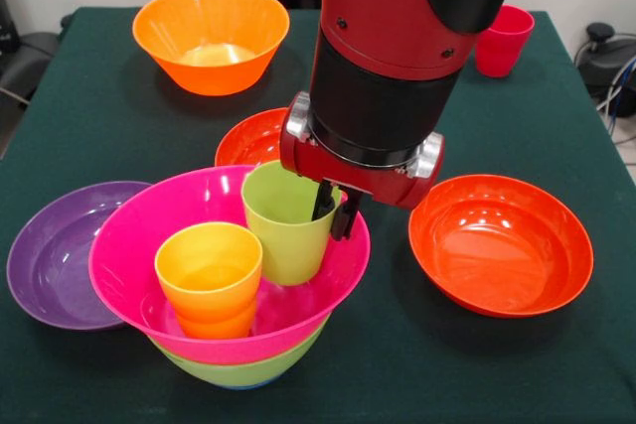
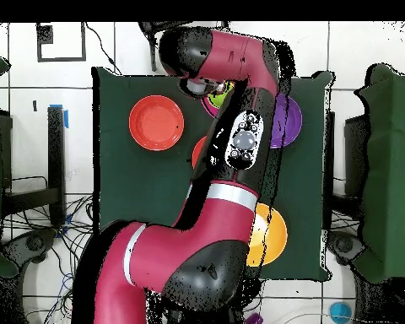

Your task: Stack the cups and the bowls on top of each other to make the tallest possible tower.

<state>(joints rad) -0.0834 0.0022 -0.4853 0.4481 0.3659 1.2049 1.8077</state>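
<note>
Lime-green cup [image 1: 286, 222], its rim clamped between the jaws, stands tilted inside the magenta bowl [image 1: 149, 235] beside the yellow-orange cup [image 1: 210, 280]; a careless release could topple it against its neighbour

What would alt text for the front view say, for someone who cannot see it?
A red and black robot arm's claw grips the rim of a lime green cup inside a magenta bowl nested in a green bowl, beside a yellow-orange cup. Purple, red-orange and orange bowls and a red cup sit around on the green table.
</note>
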